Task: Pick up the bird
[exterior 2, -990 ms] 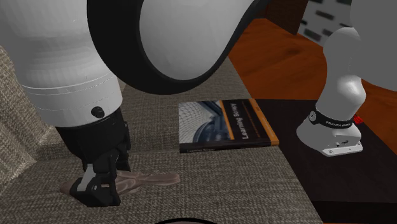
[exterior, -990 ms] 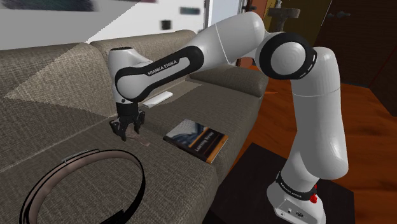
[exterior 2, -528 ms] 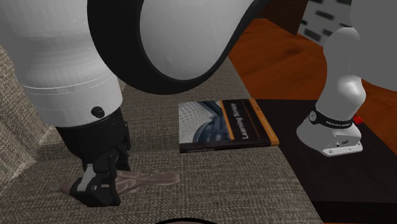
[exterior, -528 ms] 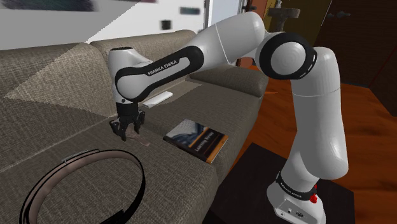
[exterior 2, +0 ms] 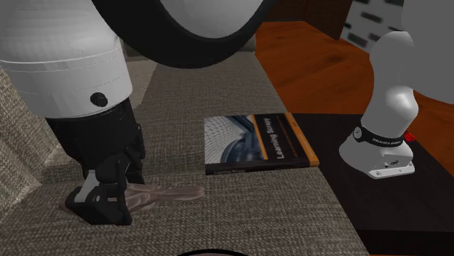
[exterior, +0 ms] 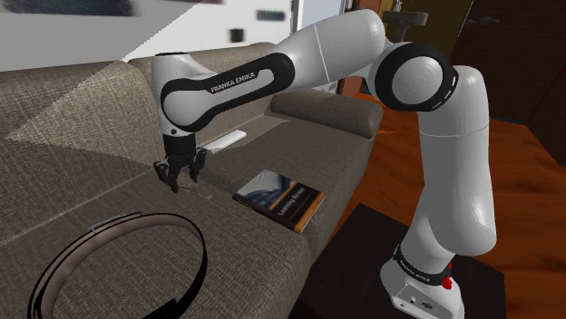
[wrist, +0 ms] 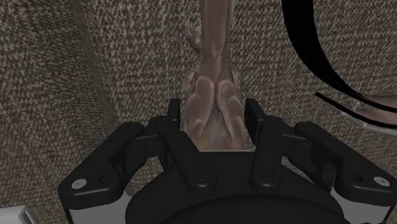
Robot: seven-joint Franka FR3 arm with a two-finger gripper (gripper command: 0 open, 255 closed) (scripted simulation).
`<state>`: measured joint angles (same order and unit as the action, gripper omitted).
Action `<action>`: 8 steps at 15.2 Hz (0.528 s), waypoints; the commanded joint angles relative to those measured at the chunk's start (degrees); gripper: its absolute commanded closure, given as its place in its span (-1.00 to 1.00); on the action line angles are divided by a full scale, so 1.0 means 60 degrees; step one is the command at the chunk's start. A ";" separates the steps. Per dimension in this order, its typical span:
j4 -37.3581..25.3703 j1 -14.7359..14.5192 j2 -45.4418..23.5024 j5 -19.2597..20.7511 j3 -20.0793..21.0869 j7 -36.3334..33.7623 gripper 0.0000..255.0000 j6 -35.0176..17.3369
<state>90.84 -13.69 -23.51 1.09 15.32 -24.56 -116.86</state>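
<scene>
Now the pincer [wrist: 214,111] clasps the brown bird [wrist: 210,73] across its narrow body, surely for a firm hold. The bird is low at the sofa [exterior: 82,181] seat, near a book [exterior: 279,199].

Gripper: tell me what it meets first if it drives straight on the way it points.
The gripper, shut on the brown bird, points down at the sofa seat cushion. That fabric would probably be met first, though the gap beneath the bird is hard to judge.
</scene>
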 commanded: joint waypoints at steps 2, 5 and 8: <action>-0.0301 -0.0014 0.0067 -0.0013 0.0015 -0.0024 1.00 0.0366; -0.0576 -0.0016 0.0145 -0.0030 0.0027 -0.0033 1.00 0.0715; -0.0877 -0.0021 0.0204 -0.0043 0.0037 -0.0044 1.00 0.1073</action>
<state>86.32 -13.80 -22.32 0.84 15.53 -24.82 -111.19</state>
